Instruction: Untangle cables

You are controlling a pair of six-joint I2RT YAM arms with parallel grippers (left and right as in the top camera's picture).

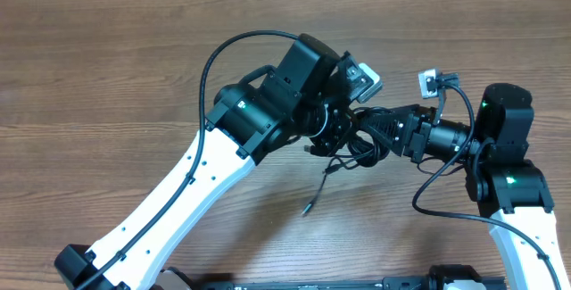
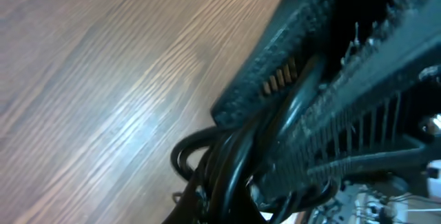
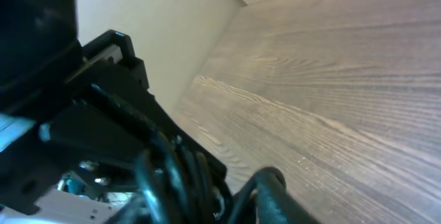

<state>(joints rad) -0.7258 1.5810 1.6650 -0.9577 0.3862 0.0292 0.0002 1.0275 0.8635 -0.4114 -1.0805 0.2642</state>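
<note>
Cables [image 1: 351, 154] bunched between two claws at frame centre.
Left claw [image 1: 348, 135] clamps the clump; right claw [image 1: 369, 133] grip cannot be told. Pulling apart could tighten the knot.

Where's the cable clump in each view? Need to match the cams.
Overhead: cable clump sits right of centre, where the two arms meet, with one loose tail trailing down-left.
Left wrist: bottom centre, glossy black loops in close-up.
Right wrist: bottom edge, left of centre, blurred dark loops.
Shared landmark: the wood-grain table fills the background in all three views.
</note>
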